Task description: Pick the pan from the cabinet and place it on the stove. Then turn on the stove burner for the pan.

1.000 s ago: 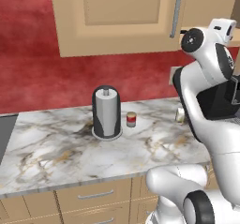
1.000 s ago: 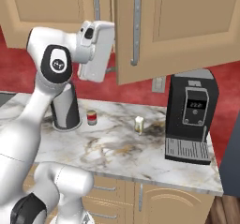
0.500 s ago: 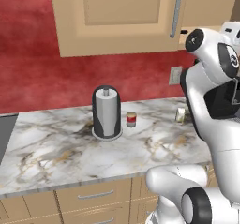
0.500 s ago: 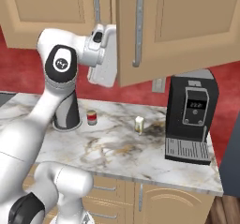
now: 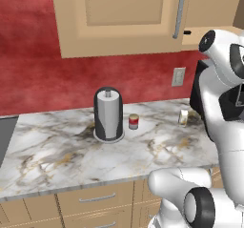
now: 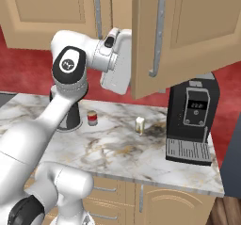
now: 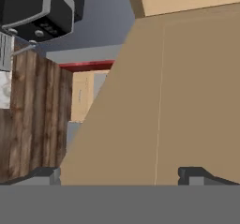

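- Since a second ago, the hand has swung rightward in the right base view and now sits behind the edge of the open cabinet door (image 6: 183, 36).
- Cabinet (image 5: 119, 17) fills the top of the left base view, its closed door carrying a grey bar handle (image 5: 179, 10).
- Pan: I cannot see it.
- Fingers (image 7: 40, 175) spread wide at the bottom corners of the hand view, holding nothing, with tan door panel between them.
- Tabletop (image 5: 57, 150), marble, carries a paper towel holder (image 5: 108, 114), a small red can (image 5: 134, 121) just right of it, and a little shaker (image 6: 140, 124).
- Coffee machine (image 6: 192, 118) stands at centre right of the right base view.
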{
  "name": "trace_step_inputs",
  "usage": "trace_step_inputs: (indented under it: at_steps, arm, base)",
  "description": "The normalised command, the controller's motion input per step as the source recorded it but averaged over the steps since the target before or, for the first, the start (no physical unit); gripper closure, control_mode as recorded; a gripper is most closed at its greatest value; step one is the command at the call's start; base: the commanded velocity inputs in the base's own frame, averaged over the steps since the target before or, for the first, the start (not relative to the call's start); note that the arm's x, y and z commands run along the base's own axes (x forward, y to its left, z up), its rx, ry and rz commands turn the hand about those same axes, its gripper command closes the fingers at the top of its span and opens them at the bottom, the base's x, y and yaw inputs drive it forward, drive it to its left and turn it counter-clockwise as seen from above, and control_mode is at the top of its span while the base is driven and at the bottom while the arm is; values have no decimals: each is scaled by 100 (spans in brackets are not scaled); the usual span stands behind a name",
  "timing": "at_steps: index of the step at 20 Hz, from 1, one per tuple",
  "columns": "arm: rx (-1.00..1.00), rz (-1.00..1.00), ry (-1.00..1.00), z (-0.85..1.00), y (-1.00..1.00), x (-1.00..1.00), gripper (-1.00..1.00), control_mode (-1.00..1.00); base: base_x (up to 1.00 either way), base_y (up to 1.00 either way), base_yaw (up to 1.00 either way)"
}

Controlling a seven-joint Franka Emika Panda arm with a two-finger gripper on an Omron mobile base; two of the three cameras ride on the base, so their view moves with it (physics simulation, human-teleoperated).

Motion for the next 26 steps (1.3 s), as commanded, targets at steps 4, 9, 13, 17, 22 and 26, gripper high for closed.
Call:
trace_step_inputs:
  at_steps: [4, 9, 13, 17, 22, 26]
  arm:
    - [0, -21, 2, 0, -67, -32, -100, -100]
    - [0, -16, 6, -1, -89, -18, -100, -100]
    - [0, -10, 3, 0, -91, -3, -100, -100]
    - [3, -3, 2, -3, -91, 0, -100, -100]
    - [10, -1, -1, -21, -81, -1, -100, -100]
    - [16, -1, -10, -21, -62, -1, -100, -100]
  base:
    - [0, 0, 0]
    - [0, 0, 0]
    - [0, 0, 0]
    - [0, 0, 0]
    - [0, 0, 0]
    - [0, 0, 0]
